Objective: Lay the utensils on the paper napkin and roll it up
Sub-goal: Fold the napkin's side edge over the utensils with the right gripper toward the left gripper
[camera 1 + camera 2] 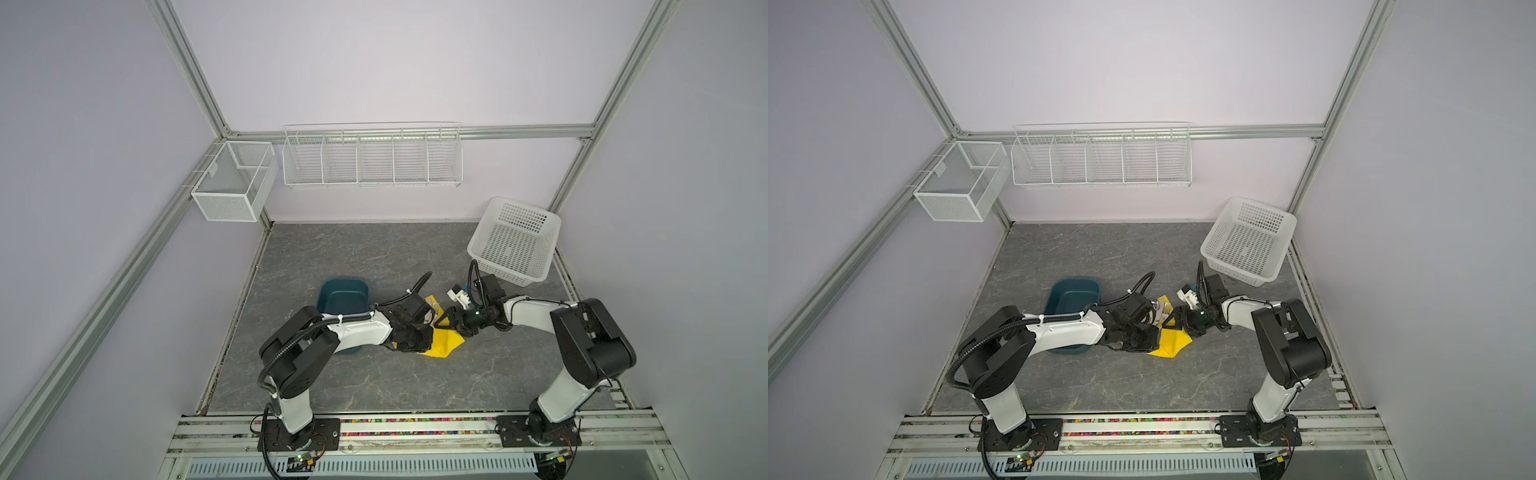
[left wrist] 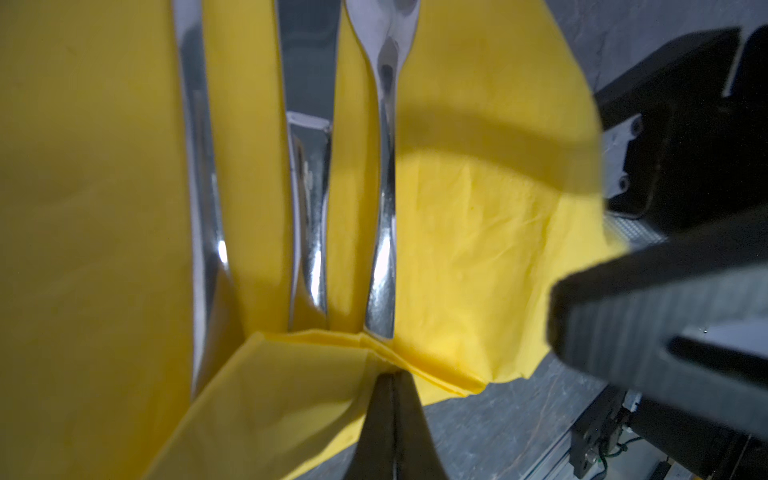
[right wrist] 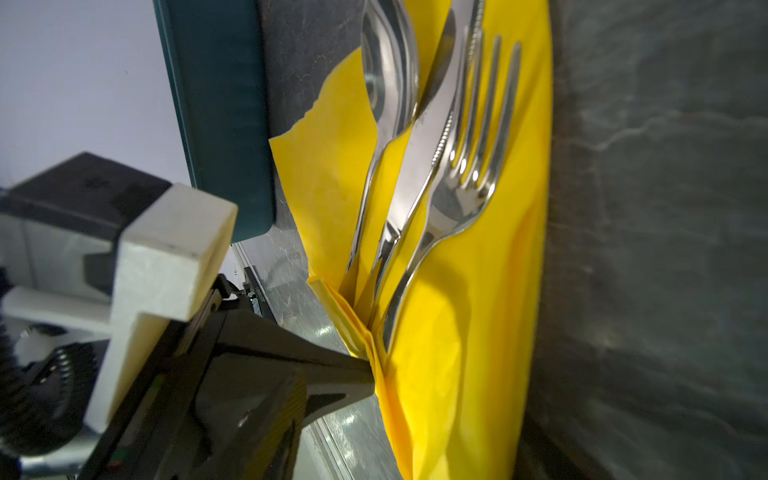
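The yellow paper napkin (image 1: 448, 343) (image 1: 1173, 344) lies mid-table between both grippers, partly folded. The utensils (image 3: 419, 137), a spoon, a knife and a fork, lie side by side on it; in both top views only their heads (image 1: 435, 307) (image 1: 1165, 309) show. My left gripper (image 2: 390, 376) (image 1: 429, 333) is shut on a folded napkin flap (image 2: 291, 395) at the handle ends. My right gripper (image 2: 582, 195) (image 1: 451, 318) stands at the napkin's opposite side, its fingers apart with the raised napkin edge between them. One of its own jaws shows in the right wrist view.
A dark teal tray (image 1: 343, 291) (image 3: 216, 104) sits just left of the napkin, partly under the left arm. A white perforated basket (image 1: 515, 241) stands at the back right. A wire rack (image 1: 372, 158) hangs on the back wall and a mesh box (image 1: 232, 183) on the left wall.
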### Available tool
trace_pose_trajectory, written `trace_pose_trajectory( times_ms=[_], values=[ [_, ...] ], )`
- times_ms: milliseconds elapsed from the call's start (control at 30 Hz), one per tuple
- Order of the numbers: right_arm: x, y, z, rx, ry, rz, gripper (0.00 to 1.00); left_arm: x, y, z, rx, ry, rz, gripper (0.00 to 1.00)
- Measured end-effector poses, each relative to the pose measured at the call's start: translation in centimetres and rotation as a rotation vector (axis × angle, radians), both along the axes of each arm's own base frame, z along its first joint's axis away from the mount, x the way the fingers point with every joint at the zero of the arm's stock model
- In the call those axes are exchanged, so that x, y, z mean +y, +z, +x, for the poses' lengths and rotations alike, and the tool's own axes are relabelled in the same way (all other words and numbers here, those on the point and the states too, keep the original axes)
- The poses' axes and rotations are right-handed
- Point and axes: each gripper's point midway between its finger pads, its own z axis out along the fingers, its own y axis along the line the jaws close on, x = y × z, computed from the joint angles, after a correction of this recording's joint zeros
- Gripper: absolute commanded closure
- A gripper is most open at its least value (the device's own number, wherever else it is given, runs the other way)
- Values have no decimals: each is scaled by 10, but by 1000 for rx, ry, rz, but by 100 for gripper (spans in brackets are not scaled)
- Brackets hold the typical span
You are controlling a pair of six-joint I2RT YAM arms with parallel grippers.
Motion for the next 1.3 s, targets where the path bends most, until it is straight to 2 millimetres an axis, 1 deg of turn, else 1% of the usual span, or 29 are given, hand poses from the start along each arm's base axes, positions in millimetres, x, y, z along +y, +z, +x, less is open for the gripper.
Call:
trace_pose_trajectory(
  times_ms=[133,233,467,600,700,900,1000,1167,1233,1300],
  values=[
    [-3,12,-9,-14,6,21,34,0,0,0,-1,0,-1,96],
    [-5,16,-16,-18,8,27,35,-1,0,0,-2,0,-3,96],
    [-13,15,-35,-3,-43,31,37,-2,1,1,-5,-1,-9,96],
    [-18,15,-40,-13,-94,28,38,-3,2,1,-7,-2,-15,96],
    [-17,13,-44,-19,-117,28,41,-3,2,1,-7,-2,-15,96],
    [-12,2,-47,-19,-160,-2,47,-3,2,1,-6,-2,-15,96],
    [-11,-3,-46,-22,-188,-21,52,-2,0,1,-7,-2,-16,96],
    [-8,-4,-41,-33,-228,-30,67,-1,-2,0,-4,-3,-11,96],
    [-6,-2,-40,-37,-236,-26,68,0,-2,0,-5,-2,-11,97],
    [-5,0,-39,-43,-238,-23,74,0,-2,0,-4,-1,-11,97]
  ],
)
